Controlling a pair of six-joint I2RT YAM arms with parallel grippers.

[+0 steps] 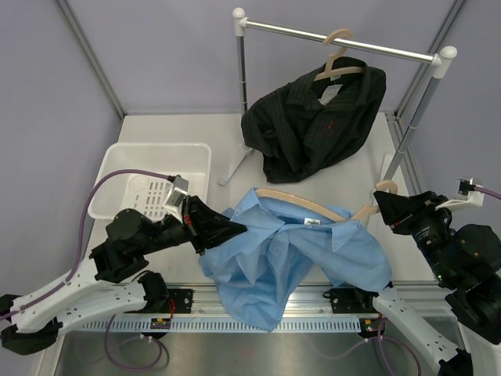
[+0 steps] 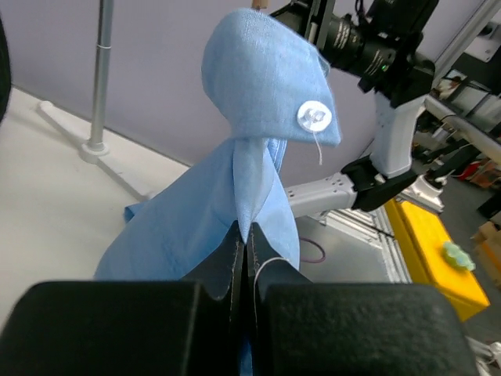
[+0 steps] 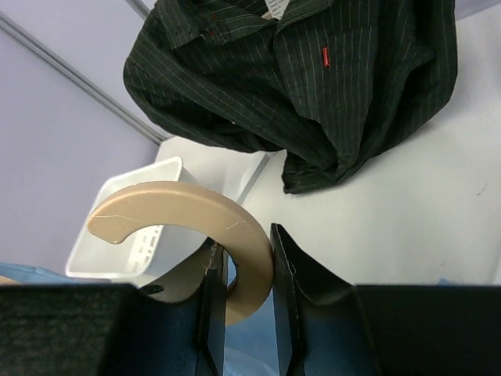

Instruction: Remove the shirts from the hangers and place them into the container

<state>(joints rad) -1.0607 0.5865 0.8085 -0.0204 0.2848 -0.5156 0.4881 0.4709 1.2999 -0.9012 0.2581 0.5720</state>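
Note:
The light blue shirt (image 1: 290,254) hangs bunched in the air above the near middle of the table, held up by both grippers, still on its beige hanger (image 1: 305,205). My left gripper (image 1: 239,229) is shut on the shirt's left edge. In the left wrist view the blue fabric (image 2: 258,94) rises from the pinched jaws (image 2: 244,227), with a white button (image 2: 315,116) showing. My right gripper (image 1: 378,196) is shut on that hanger's hook (image 3: 188,207), with a finger on either side (image 3: 243,239). The black pinstriped shirt (image 1: 313,117) hangs on a second hanger (image 1: 338,63) from the rail. The white container (image 1: 125,164) stands at the left.
A clothes rack stands at the back, with a metal rail (image 1: 337,39), a left post (image 1: 241,70), a slanted right post (image 1: 419,110) and a white foot (image 1: 235,168). An aluminium rail (image 1: 258,301) runs along the table's near edge.

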